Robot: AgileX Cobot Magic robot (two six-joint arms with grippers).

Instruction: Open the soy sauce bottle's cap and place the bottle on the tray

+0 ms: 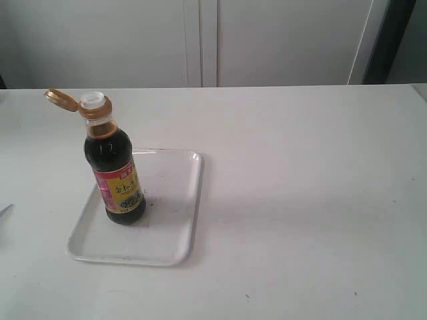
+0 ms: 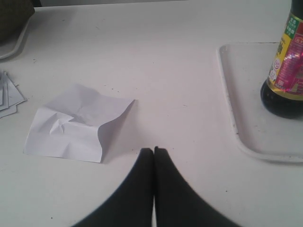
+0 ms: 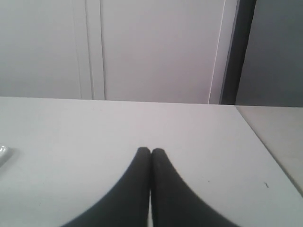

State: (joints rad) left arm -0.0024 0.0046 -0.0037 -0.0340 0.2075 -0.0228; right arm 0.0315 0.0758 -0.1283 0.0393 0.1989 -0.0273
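Soy sauce bottle [image 1: 115, 173] stands upright on tray [image 1: 170, 220], long axis up-down, spout on top. Cap [image 1: 59, 99] flipped open, sticks out sideways, away from tray middle. Left gripper [image 2: 153, 150] closed tight, empty, over table [image 1: 300, 200] beside tray. Right gripper [image 3: 150, 151] closed tight, empty, well apart from tray.

Soft, even light is filling all three washed-out views. A faint shadow is lying on the white tabletop [image 1: 300, 200] beside the flat white rectangular plastic tray [image 1: 190, 200]. The black left gripper [image 2: 153, 150] and right gripper [image 3: 150, 151] are appearing fairly crisp.
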